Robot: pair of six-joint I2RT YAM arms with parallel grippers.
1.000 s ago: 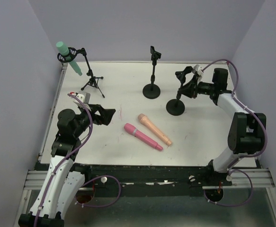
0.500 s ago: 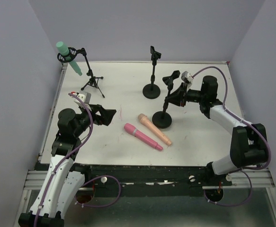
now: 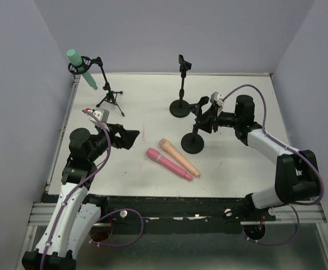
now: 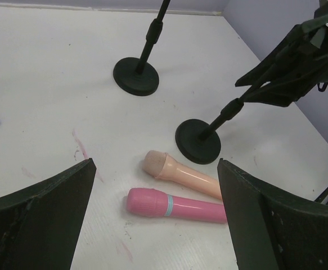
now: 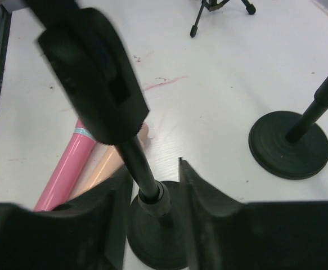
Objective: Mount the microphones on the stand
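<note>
Stand being released at its pole by outstretched right fingers; left fingers spread wide, empty.

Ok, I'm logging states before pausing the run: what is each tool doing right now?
Left tool: open, holding nothing.
Right tool: opening to release the near round-base stand, at its pole.

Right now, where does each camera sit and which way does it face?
Top external: above, behind the arm bases, looking down at the table; shows both arms, left gripper, right gripper.
Left wrist: on the left arm, facing the pink microphone and peach microphone; its open fingers frame the bottom.
Right wrist: on the right arm, looking down the nearer round-base stand; its fingers are opening around the pole.
Shared: all show both microphones and that stand.
</note>
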